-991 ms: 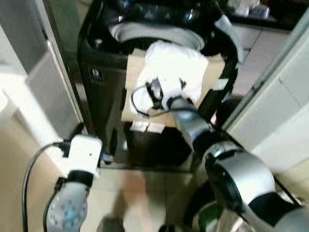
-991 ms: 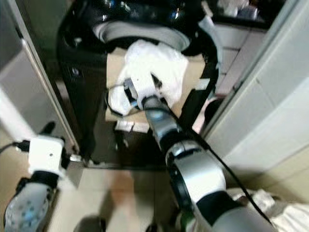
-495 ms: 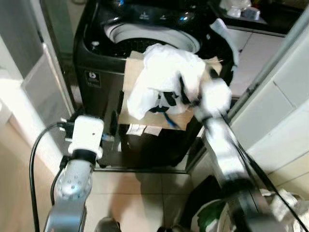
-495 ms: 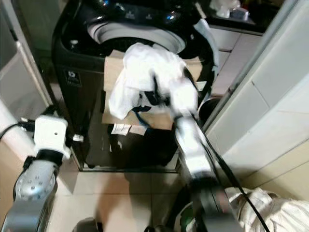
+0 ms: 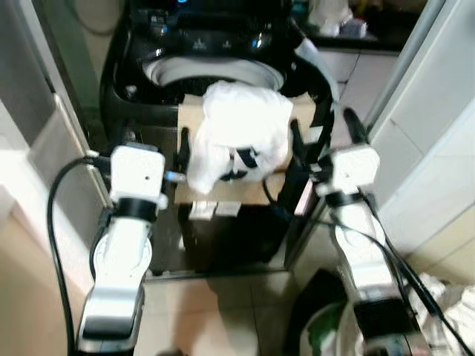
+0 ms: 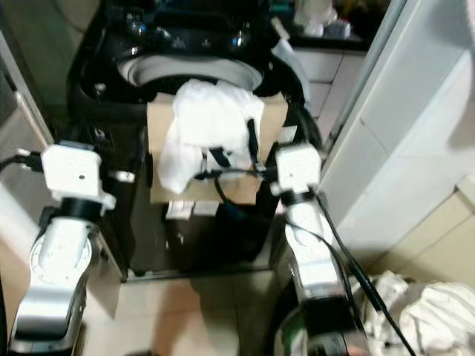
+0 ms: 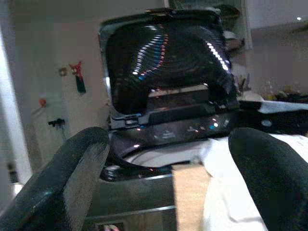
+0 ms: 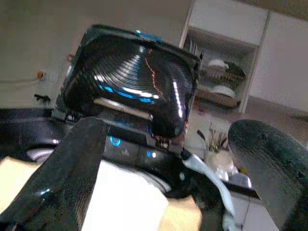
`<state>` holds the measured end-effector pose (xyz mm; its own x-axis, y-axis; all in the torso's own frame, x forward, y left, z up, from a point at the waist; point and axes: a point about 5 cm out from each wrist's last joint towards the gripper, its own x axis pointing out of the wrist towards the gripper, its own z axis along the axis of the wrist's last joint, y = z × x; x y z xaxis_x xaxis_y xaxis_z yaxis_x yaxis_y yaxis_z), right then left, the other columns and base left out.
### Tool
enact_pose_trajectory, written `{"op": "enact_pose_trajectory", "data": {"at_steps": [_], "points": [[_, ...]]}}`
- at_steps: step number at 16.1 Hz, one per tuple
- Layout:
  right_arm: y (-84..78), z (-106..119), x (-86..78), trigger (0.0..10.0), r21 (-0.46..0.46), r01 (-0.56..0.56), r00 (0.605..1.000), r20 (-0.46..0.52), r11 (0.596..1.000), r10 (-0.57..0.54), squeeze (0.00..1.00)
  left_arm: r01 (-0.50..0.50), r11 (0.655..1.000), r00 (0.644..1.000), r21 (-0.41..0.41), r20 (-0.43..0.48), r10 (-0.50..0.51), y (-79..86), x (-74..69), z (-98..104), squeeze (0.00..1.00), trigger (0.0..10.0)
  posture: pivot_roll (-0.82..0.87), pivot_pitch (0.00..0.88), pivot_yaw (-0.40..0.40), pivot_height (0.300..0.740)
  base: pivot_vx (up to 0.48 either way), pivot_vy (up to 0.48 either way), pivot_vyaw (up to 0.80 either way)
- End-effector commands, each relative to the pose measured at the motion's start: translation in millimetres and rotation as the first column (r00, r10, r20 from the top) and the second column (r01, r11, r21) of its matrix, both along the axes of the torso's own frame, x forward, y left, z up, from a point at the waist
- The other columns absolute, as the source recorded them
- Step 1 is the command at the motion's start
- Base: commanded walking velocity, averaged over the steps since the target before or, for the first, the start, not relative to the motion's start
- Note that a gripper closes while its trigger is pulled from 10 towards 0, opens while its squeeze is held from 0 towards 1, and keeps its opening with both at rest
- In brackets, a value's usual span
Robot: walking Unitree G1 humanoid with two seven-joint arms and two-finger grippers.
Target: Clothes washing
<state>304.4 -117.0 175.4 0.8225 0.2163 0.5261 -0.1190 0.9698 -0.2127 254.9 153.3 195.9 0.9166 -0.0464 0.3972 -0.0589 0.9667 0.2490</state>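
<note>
right hand [image 5: 320,141] withdrawn from laundry [image 5: 239,137]

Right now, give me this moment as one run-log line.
washer: lid up | white clothes: piled on cardboard box | left gripper, right gripper: flanking box, fingers open

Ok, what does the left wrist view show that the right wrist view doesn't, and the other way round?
Left wrist view: a wall with a red ornament hanging beside the washer. Right wrist view: a dish rack with plates on a shelf behind the washer. Both: the washer's raised dark lid, its lit control panel and the white cloth on cardboard, seen between the open left gripper or right gripper.
</note>
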Motion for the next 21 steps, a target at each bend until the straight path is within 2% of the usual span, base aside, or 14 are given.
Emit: {"op": "enact_pose_trajectory", "data": {"at_steps": [1,2,5,9,10,12,14,16,18,20,21], "points": [[0.8,1.4,4.9,10.0,-0.006,0.001,1.0,-0.01,1.0,-0.001,0.0,-0.02,1.0,1.0,-0.022,-0.003,0.019,1.8,2.8,-0.4,0.0,10.0,0.03,0.0,-0.063,0.74,0.281,0.39,0.0],[2.3,7.1,13.9,10.0,-0.007,-0.006,1.0,-0.015,1.0,0.006,0.0,-0.022,1.0,1.0,-0.009,0.001,0.022,0.6,3.6,-0.2,0.0,10.0,0.04,0.0,-0.071,0.74,0.0,0.435,0.0],[5.0,8.7,18.1,10.0,-0.014,-0.022,0.999,-0.026,1.0,0.021,0.0,-0.015,1.0,1.0,0.011,-0.018,0.015,-2.7,4.7,-3.5,0.0,10.0,0.05,0.0,-0.077,0.74,0.197,0.397,0.0],[13.3,3.8,24.4,10.0,0.016,-0.039,0.997,-0.07,0.999,0.04,0.0,0.093,0.988,0.994,0.123,-0.07,-0.085,-21.3,12.2,-8.3,0.0,10.0,0.05,0.0,-0.075,0.74,0.472,0.0,0.0],[13.4,2.4,24.2,10.0,0.015,-0.038,0.997,-0.073,0.999,0.039,0.0,0.121,0.977,0.991,0.176,-0.08,-0.109,-27.0,14.0,-9.0,0.0,10.0,0.05,0.0,-0.074,0.74,0.409,-0.247,0.0],[13.4,-0.1,24.1,10.0,0.013,-0.036,0.996,-0.082,0.999,0.037,0.0,0.139,0.967,0.989,0.211,-0.08,-0.125,-31.0,15.1,-9.3,0.0,10.0,0.05,0.0,-0.068,0.74,0.383,-0.283,0.0],[14.3,-2.9,24.6,10.0,0.014,-0.029,0.996,-0.089,0.999,0.03,0.0,0.159,0.966,0.986,0.203,-0.09,-0.143,-34.7,17.7,-11.2,0.0,10.0,0.05,0.0,-0.059,0.74,0.0,0.0,0.0],[13.8,-1.8,25.6,10.0,0.015,-0.023,0.996,-0.084,1.0,0.024,0.0,0.16,0.964,0.986,0.212,-0.073,-0.147,-34.8,18.7,-8.0,0.0,10.0,0.05,0.0,-0.058,0.74,0.0,-0.435,0.0],[11.8,0.6,28.8,10.0,0.01,-0.01,0.997,-0.078,1.0,0.01,0.0,0.178,0.966,0.983,0.185,-0.068,-0.168,-36.4,18.0,-7.0,0.0,10.0,0.05,0.0,-0.056,0.74,0.0,-0.448,0.0],[12.7,-2.6,32.9,10.0,0.0,-0.016,0.993,-0.114,1.0,0.016,0.0,0.171,0.971,0.984,0.165,-0.075,-0.16,-34.8,17.4,-8.1,0.0,10.0,0.05,0.0,-0.057,0.74,0.0,-0.441,0.0],[16.2,-6.8,36.7,10.0,0.016,-0.035,0.985,-0.166,0.999,0.037,0.0,0.156,0.978,0.986,0.142,-0.079,-0.146,-31.8,17.5,-9.5,0.0,10.0,0.06,0.0,-0.058,0.74,0.0,0.0,0.0]]}}
